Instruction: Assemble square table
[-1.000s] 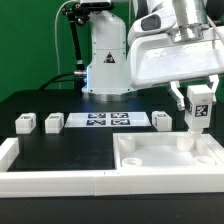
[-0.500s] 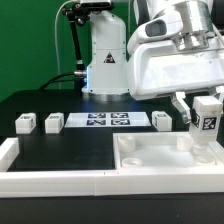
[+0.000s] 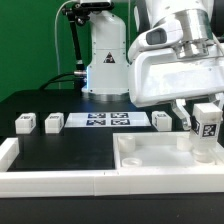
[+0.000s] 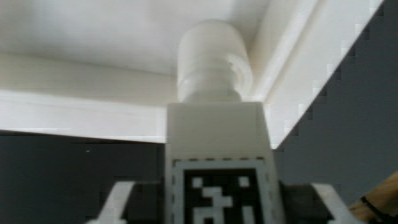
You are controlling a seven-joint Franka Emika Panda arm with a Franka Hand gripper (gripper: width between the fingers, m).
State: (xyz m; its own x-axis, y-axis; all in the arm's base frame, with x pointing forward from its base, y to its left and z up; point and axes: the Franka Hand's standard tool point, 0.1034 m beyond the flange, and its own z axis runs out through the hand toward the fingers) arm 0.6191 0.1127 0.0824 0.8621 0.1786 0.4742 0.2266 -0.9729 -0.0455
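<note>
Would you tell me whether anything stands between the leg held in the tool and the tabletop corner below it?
Nothing visible does: the white plastic leg, gripped by the tool, hangs over a round socket in a corner of the white square tray-like tabletop.

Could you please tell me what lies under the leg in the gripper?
A corner of the tabletop, inside its raised rim. The leg's tip covers the spot directly beneath.
</note>
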